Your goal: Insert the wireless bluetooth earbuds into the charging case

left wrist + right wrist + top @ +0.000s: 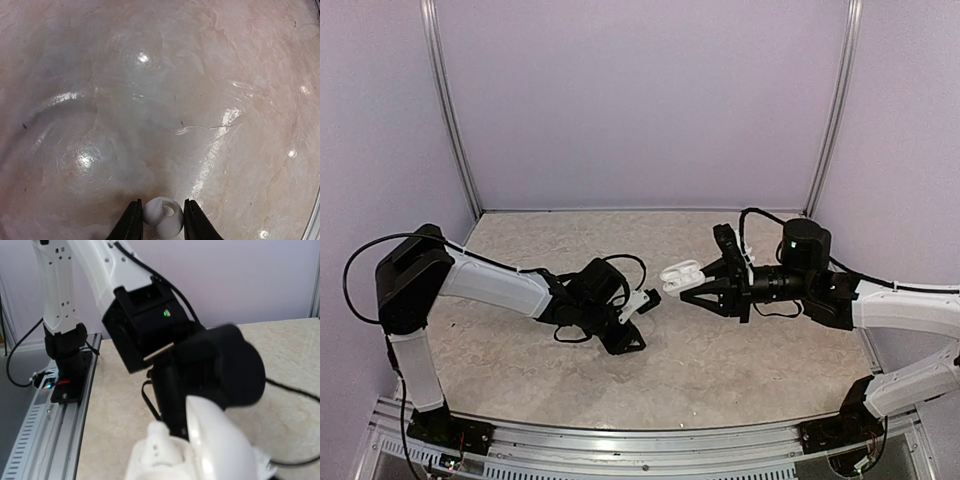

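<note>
Opens the left tool around one pale earbud [161, 216], over the tabletop [150, 100]. Just beyond, grips the white charging case [682, 271], lid open, in the right tool [692, 282], near the earbud but not touching.

A robot test booth in a lab is being shown. A pale stone-look desk [700, 350] is being shut in by plain lilac walls [640, 100], with metal posts [450, 110] being held up at its far corners. A left arm [490, 285] and a right arm [905, 300] are being carried on a metal rail [650, 437] along the near edge.
</note>
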Tool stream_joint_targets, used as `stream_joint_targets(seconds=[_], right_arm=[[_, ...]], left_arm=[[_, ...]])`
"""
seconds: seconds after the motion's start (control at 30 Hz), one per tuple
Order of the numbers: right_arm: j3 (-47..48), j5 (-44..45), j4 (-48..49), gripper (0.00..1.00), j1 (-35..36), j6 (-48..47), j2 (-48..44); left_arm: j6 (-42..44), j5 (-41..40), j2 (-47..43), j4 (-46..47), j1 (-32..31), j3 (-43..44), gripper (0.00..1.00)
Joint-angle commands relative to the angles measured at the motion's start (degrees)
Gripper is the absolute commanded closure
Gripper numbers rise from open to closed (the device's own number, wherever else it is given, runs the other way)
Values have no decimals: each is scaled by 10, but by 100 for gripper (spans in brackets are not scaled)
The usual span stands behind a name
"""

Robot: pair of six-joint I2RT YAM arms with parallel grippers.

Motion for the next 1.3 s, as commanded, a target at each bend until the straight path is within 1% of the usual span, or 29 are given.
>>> stream_joint_targets(seconds=[0.0, 0.1, 0.23, 0.3, 0.33, 0.43, 0.5, 0.63, 0.7, 0.83, 0.97, 1.03, 1.13, 1.2, 1.27], right_arm=[[-8, 1, 1, 100, -5, -1, -15], [-12, 4, 0, 100, -5, -1, -21], [-15, 8, -3, 100, -5, -1, -26], [-15, 9, -4, 100, -5, -1, -27], [-15, 9, -4, 100, -5, -2, -26], [-12, 8, -7, 100, -5, -4, -23], [-12, 9, -8, 100, -5, -3, -22], [-13, 9, -8, 100, -4, -3, -21], [-13, 9, -7, 100, -5, -3, -20], [-16, 14, -10, 100, -6, -4, -25], [-18, 14, -9, 100, -7, -3, -26], [-17, 12, -7, 100, -8, -4, -25], [-18, 12, -3, 100, -9, -3, -23], [-17, 11, -2, 100, -9, -4, -22], [-17, 11, -3, 100, -10, -4, -23]], left_arm=[[89, 20, 19, -23, -3, 30, 69], [123, -2, 23, -26, -3, 29, 64], [154, -78, 9, -21, 0, 12, 49], [161, -121, 1, -21, 1, 5, 44], [158, -138, -3, -20, 3, 4, 43], [146, -142, -22, -12, 7, -9, 41], [142, -177, -40, 9, 3, -29, 40], [130, -241, -50, 17, 5, -41, 40], [129, -247, -54, 24, 5, -46, 40], [103, -228, -91, 69, 7, -74, 42], [67, -151, -129, 83, 12, -83, 46], [47, -110, -130, 72, 21, -70, 50], [8, -39, -116, 68, 61, -54, 59], [1, -18, -105, 69, 76, -46, 61], [6, -17, -94, 60, 80, -34, 62]])
